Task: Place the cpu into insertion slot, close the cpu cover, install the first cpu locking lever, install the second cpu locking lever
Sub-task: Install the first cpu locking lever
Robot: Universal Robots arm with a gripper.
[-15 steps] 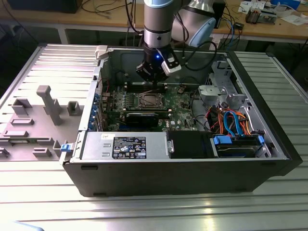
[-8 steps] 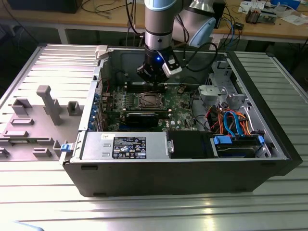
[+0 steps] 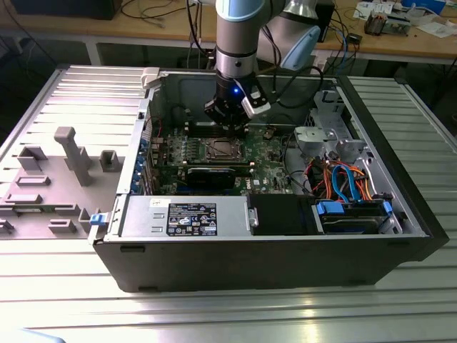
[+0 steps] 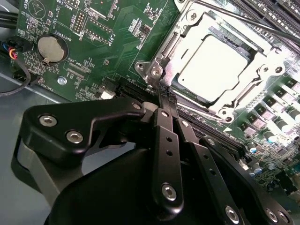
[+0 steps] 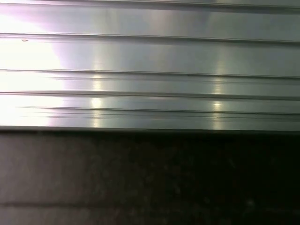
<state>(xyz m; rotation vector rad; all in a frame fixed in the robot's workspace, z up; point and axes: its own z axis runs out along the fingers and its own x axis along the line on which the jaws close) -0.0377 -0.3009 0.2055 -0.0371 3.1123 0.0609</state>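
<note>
Claw (image 4: 165,96) fingers are pressing together, empty, tips touching the corner of the cpu cover (image 4: 262,75), likely to work its latch. Right of centre in the second wrist view, the cpu (image 4: 213,68) is sitting under that closed frame in the insertion slot (image 3: 223,149).

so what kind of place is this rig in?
Likely a robotics lab or test workshop: an open computer case lies on a ribbed aluminium table, with cluttered wooden benches and trailing cables behind.
</note>
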